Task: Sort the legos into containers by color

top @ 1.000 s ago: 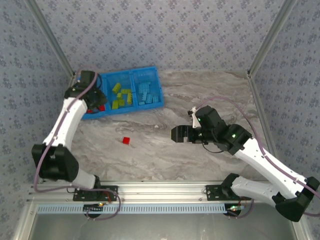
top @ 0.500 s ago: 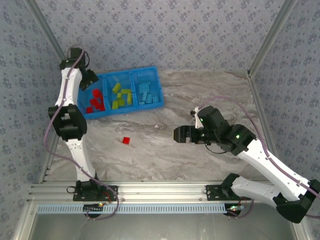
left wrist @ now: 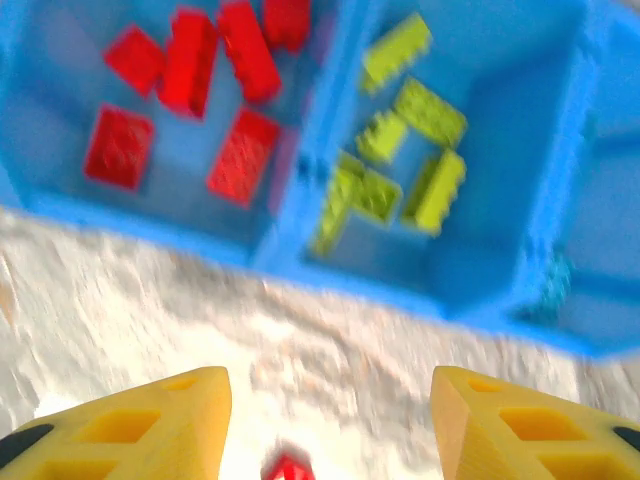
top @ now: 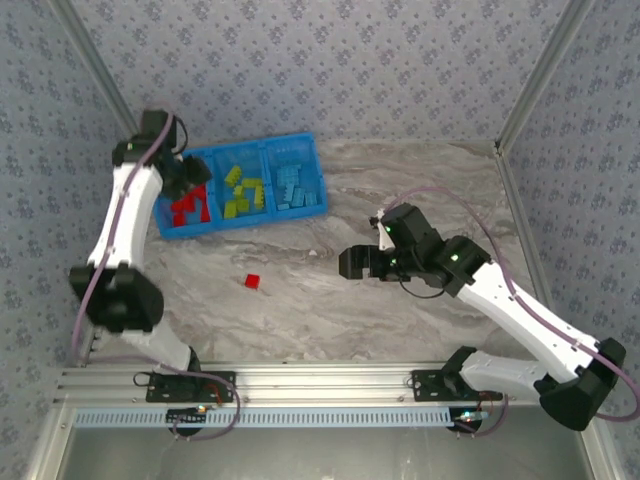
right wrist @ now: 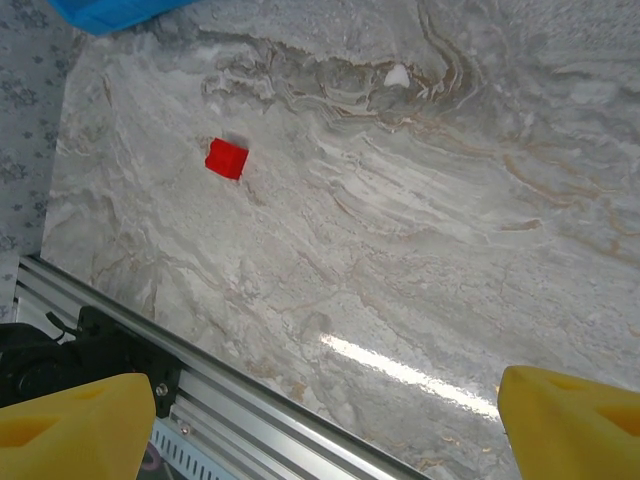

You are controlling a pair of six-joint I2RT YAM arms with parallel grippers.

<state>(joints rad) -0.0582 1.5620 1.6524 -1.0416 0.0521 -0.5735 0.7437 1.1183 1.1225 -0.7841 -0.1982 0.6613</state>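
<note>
The blue tray [top: 312,170] lies at the back left, its compartments holding red legos [top: 190,208], lime green legos [top: 243,190] and light blue legos [top: 290,185]. One red lego [top: 252,281] lies alone on the marble table. My left gripper [top: 190,182] hovers over the tray's left end, open and empty. Its wrist view is blurred: yellow fingers [left wrist: 130,430] frame the red legos [left wrist: 180,90], the green legos [left wrist: 400,150] and the lone red lego [left wrist: 288,467]. My right gripper [top: 355,263] is open mid-table, right of the lone red lego [right wrist: 226,159].
An aluminium rail [right wrist: 250,420] runs along the near table edge. A small white speck [right wrist: 397,75] sits on the marble between tray and right gripper. Patterned walls close the back and sides. The tray's corner [right wrist: 110,12] shows at the top of the right wrist view.
The left arm lifted off the tray's left compartment, swung toward the back-left corner, and now hovers by the tray's left end. The right gripper shifted slightly left.
</note>
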